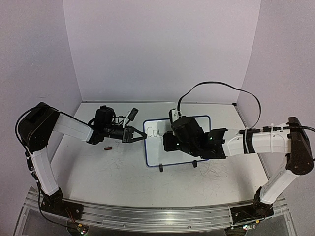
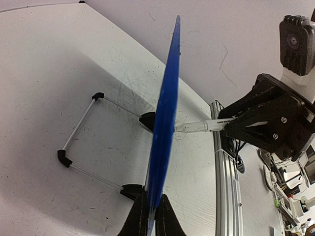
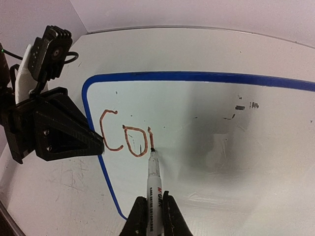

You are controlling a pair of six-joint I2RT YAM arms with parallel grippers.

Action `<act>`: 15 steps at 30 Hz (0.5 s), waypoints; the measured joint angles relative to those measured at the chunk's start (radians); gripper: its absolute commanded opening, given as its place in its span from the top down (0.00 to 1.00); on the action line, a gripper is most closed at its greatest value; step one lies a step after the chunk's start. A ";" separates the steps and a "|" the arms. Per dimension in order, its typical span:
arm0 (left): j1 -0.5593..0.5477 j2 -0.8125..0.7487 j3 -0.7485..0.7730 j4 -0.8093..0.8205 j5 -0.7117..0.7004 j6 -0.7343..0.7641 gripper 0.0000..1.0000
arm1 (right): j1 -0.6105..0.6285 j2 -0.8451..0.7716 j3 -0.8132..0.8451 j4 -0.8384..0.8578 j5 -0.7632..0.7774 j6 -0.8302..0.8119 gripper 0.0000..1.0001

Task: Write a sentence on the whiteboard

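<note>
The whiteboard (image 1: 156,150), white with a thin blue frame, stands tilted on black feet at mid table. My left gripper (image 1: 141,136) is shut on its left edge; the left wrist view shows the blue edge (image 2: 167,108) pinched between the fingers of the left gripper (image 2: 151,212). My right gripper (image 3: 152,212) is shut on a white marker (image 3: 154,179), whose tip touches the board (image 3: 221,147). The sentence (image 3: 125,138) reads "Co" plus one upright stroke, in reddish-brown, at the upper left. The left gripper (image 3: 93,142) shows beside the letters.
A small red marker cap (image 1: 108,147) lies on the table left of the board. The board's wire stand (image 2: 78,129) reaches out behind it. An aluminium rail (image 1: 147,216) runs along the near edge. Lilac walls close in the back and sides.
</note>
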State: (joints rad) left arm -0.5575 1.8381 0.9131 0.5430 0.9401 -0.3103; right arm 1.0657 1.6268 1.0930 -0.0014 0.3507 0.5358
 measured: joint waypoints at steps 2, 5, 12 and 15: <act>0.000 0.000 0.000 0.000 0.000 0.000 1.00 | 0.001 0.000 -0.003 0.000 0.000 0.002 1.00; 0.000 0.000 0.000 0.000 0.000 0.000 1.00 | 0.002 0.000 -0.003 0.000 0.000 0.004 1.00; 0.000 0.000 0.000 0.000 -0.001 0.000 1.00 | 0.002 0.000 -0.008 0.000 -0.001 0.008 1.00; 0.000 0.000 0.000 0.000 -0.001 0.000 1.00 | 0.002 0.000 -0.010 0.000 -0.001 0.010 1.00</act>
State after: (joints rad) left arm -0.5575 1.8381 0.9131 0.5430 0.9390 -0.3107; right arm 1.0679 1.6264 1.0829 -0.0010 0.3496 0.5456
